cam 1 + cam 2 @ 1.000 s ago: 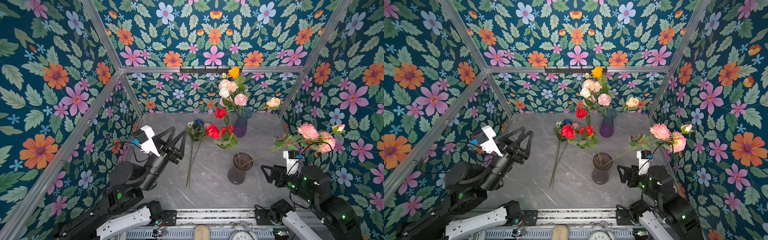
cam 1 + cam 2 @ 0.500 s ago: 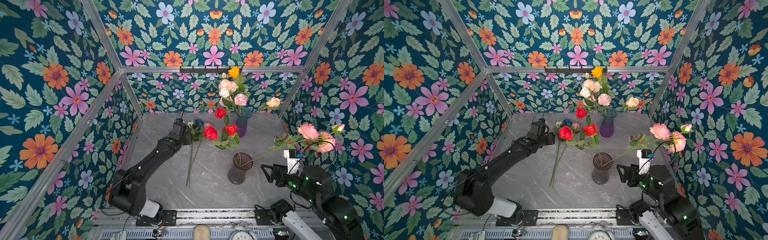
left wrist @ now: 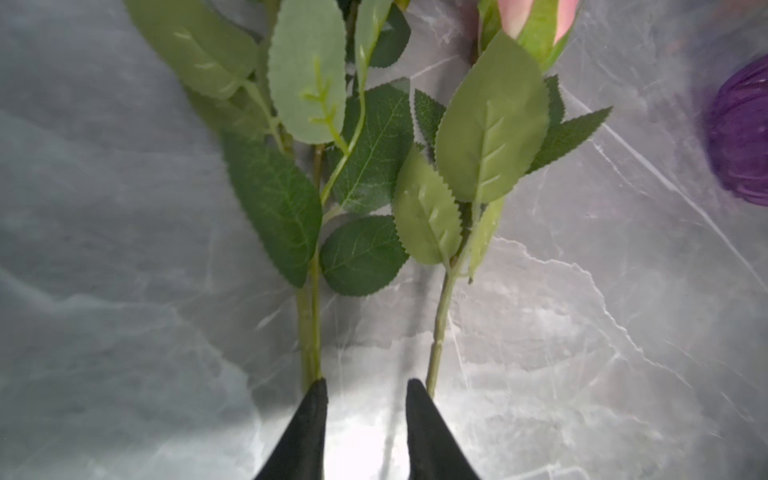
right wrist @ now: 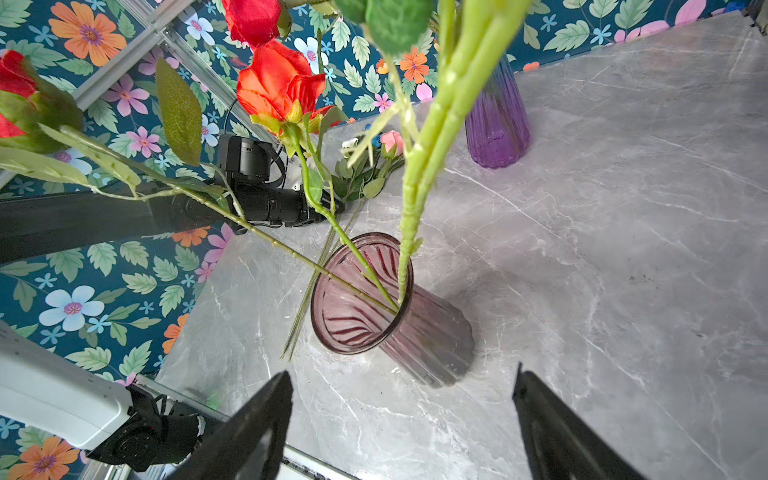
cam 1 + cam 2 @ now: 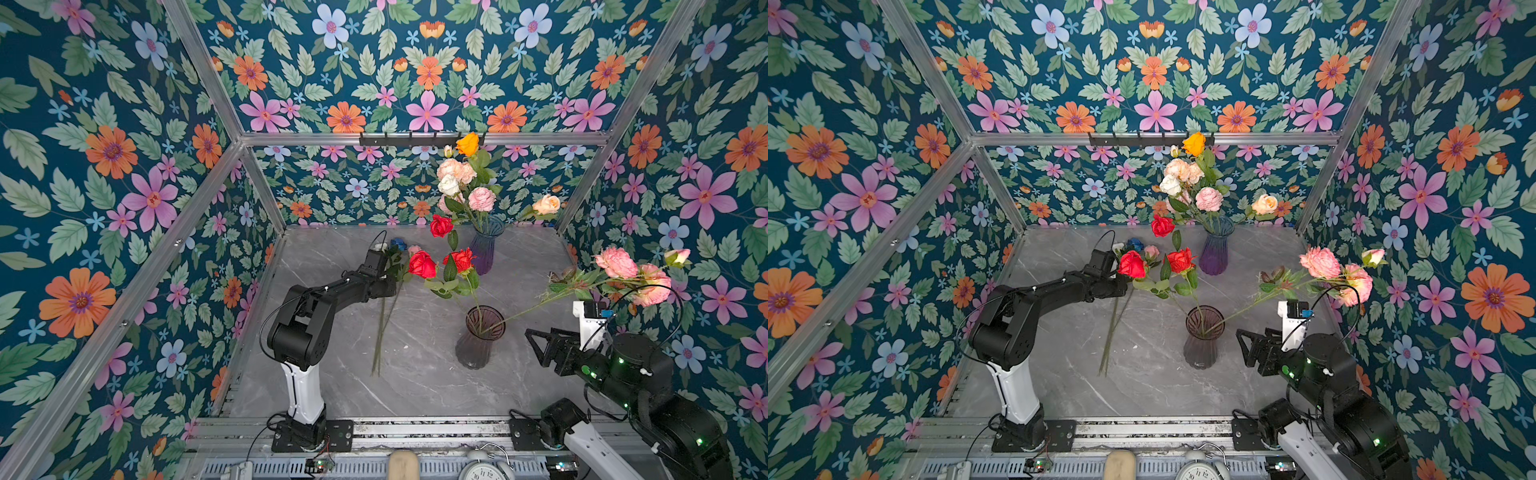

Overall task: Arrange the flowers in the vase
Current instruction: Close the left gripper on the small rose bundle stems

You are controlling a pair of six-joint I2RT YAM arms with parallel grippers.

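Your left gripper (image 3: 365, 388) is down at the loose flowers (image 3: 365, 158) lying flat on the worktop (image 5: 415, 395). Its jaws stand a narrow gap apart with bare marble between them and a stem meeting each tip, and those stems run front to back, cut ends toward the robot's base and blooms toward the back wall. Your right gripper (image 4: 402, 370) hovers near the smoky vase (image 5: 478, 345), jaws wide apart and empty. In that vase two red roses (image 5: 422, 264) lean left and a pink spray (image 5: 619, 264) leans far right, while the purple vase (image 5: 484, 249) behind holds an upright bunch (image 5: 482, 199).
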